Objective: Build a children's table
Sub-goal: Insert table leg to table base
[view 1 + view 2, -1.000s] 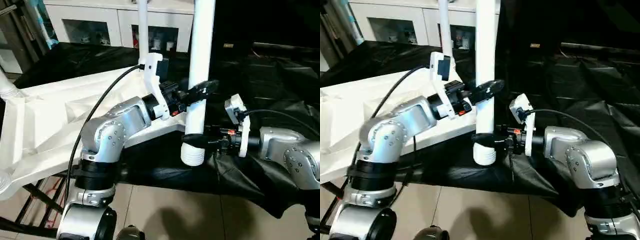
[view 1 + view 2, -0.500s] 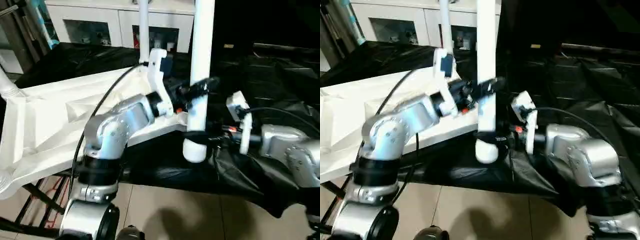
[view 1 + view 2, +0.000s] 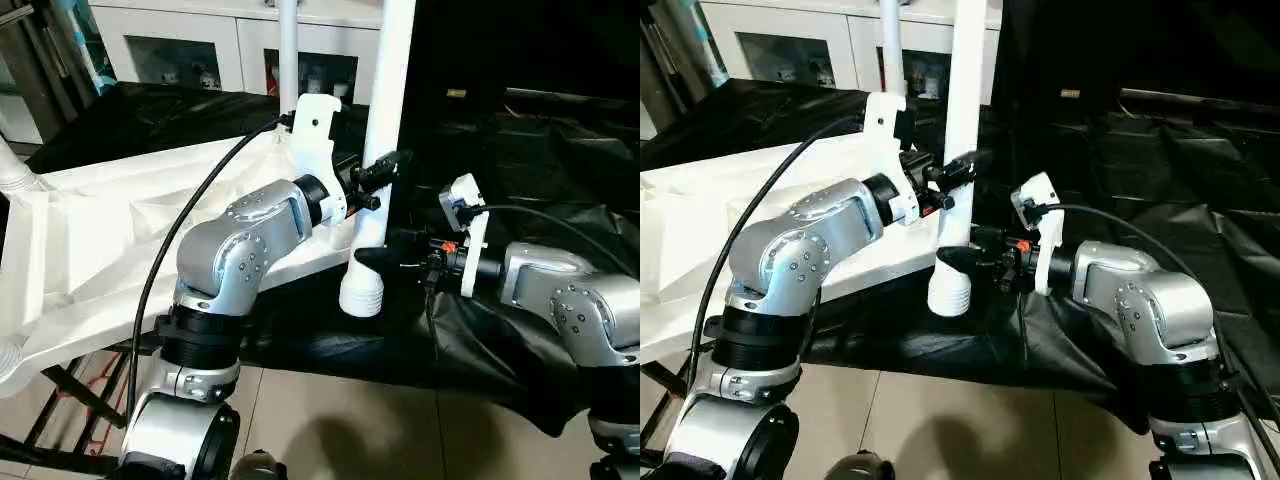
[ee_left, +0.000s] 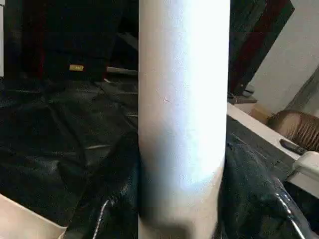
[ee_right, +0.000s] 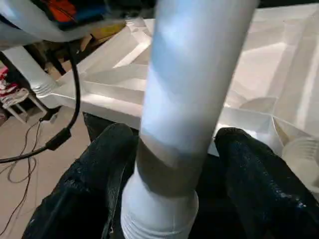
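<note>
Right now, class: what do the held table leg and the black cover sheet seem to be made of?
Table leg: probably moulded plastic, smooth satin white, with a ribbed threaded end. Cover sheet: looks like thin plastic film, glossy black, creased and wrinkled with shiny highlights.

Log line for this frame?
leg: upright, threaded end down | left gripper: shut on leg | right gripper: open around leg's lower end | tabletop: underside up
</note>
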You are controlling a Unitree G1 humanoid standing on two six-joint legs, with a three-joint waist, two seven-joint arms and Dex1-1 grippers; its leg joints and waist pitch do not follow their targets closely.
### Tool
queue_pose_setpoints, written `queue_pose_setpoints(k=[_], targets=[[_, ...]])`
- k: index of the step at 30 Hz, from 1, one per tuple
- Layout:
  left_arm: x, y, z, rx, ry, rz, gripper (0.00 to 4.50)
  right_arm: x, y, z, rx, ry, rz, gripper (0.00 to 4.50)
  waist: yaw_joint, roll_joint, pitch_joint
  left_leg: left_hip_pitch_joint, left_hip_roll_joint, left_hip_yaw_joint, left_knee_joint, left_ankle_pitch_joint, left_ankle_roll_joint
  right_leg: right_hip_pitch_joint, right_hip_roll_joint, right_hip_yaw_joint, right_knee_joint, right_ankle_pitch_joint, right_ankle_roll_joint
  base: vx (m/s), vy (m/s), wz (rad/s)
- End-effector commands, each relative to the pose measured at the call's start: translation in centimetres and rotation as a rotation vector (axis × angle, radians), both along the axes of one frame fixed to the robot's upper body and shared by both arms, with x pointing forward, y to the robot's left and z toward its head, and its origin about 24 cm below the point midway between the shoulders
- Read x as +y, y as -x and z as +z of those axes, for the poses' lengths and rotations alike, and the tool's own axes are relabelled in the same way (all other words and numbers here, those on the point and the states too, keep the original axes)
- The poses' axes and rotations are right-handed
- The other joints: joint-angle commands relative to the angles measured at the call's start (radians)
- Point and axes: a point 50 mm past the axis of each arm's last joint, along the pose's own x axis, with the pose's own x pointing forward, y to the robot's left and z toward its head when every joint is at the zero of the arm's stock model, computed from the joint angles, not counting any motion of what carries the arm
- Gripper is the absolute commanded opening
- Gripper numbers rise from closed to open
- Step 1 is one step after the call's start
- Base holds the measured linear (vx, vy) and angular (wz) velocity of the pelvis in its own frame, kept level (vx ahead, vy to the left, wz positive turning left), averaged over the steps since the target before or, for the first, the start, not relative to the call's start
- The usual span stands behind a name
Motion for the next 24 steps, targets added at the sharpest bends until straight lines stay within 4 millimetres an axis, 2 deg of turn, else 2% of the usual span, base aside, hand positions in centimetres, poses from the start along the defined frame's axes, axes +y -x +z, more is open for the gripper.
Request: queue_pose_setpoints(k=[1,8,17,18,20,24], targets=[[-0.4,0.3,1.6,-0.069,0.018,-0.006,1.81,-0.2,-0.4,0.3,0.012,-0.013,-0.017,3.09,0.000,-0.026,-0.073,0.025,0.067,-0.026,-0.070,-0.120,0.000,0.040,-0.072,0.045,-0.068,-0.121,-0.191,0.000,0.000,0.00],[-0.7,0.6,1.6,-0.078,0.025,-0.014,1.81,0.0,-0.6,0.1,0.064,-0.061,0.008,3.09,0.000,-0.028,-0.074,0.024,0.067,-0.026,-0.068,-0.107,0.003,0.041,-0.072,0.045,-0.066,-0.106,-0.194,0.000,0.000,0.00],[-0.9,0.5,1.7,-0.099,0.002,0.029,1.81,0.7,-1.2,0.2,0.038,-0.028,-0.002,3.09,-0.001,-0.030,-0.075,0.025,0.068,-0.026,-0.068,-0.092,0.005,0.041,-0.071,0.044,-0.063,-0.080,-0.196,0.000,0.000,0.00],[-0.9,0.5,1.7,-0.099,0.002,0.035,1.81,0.9,-1.3,0.1,0.036,-0.023,-0.005,2.82,-0.003,-0.031,-0.074,0.026,0.069,-0.026,-0.068,-0.098,0.001,0.040,-0.071,0.044,-0.064,-0.089,-0.196,0.000,0.000,0.00],[-1.0,0.5,1.7,-0.101,0.007,0.042,1.81,1.1,-1.4,0.0,0.039,-0.019,-0.006,2.75,-0.001,-0.033,-0.075,0.025,0.068,-0.025,-0.068,-0.100,-0.004,0.041,-0.072,0.045,-0.063,-0.091,-0.196,0.000,0.000,0.00],[-1.1,0.6,1.7,-0.103,0.011,0.050,1.81,1.4,-1.4,-0.4,0.039,-0.001,0.004,2.32,-0.001,-0.033,-0.074,0.025,0.068,-0.026,-0.069,-0.100,-0.006,0.041,-0.072,0.045,-0.064,-0.085,-0.195,0.000,0.000,0.00]])
